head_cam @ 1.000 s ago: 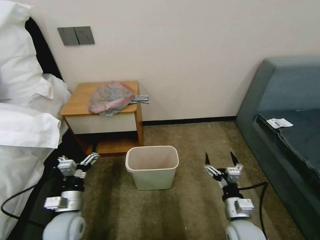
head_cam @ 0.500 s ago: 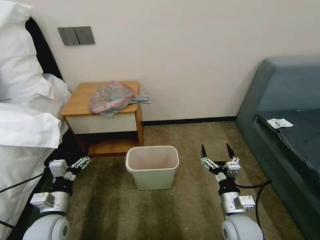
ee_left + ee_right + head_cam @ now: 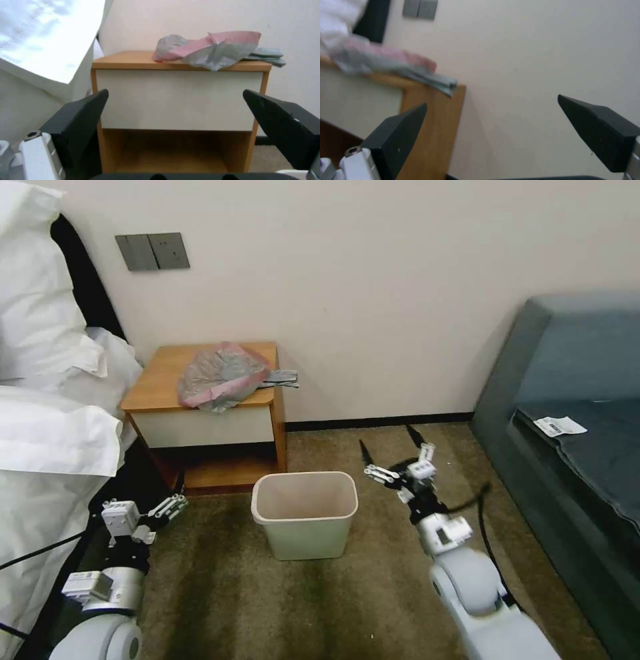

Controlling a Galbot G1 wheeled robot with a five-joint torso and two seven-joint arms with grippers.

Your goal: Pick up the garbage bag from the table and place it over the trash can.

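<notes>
1. While the garbage bag [image 3: 220,375] lay crumpled on the counter [image 3: 160,373], well apart from both claws, the step in hand looked like the reach for it.
2. Low beside the trash can [image 3: 305,513], the right claw [image 3: 390,450] hung released, its fingers spread wide; the bag sat up and away to its left, past the counter's corner.
3. Near the bed [image 3: 47,447], the left claw [image 3: 170,505] waited low, fingers parted, with the bag above and ahead of it.
4. A good grasp would probably take the pink rim overhanging the front edge, pinching deep enough that thin plastic could not slip.
5. Lifting the grey folded tail of the bag clear would avoid dragging it.
</notes>
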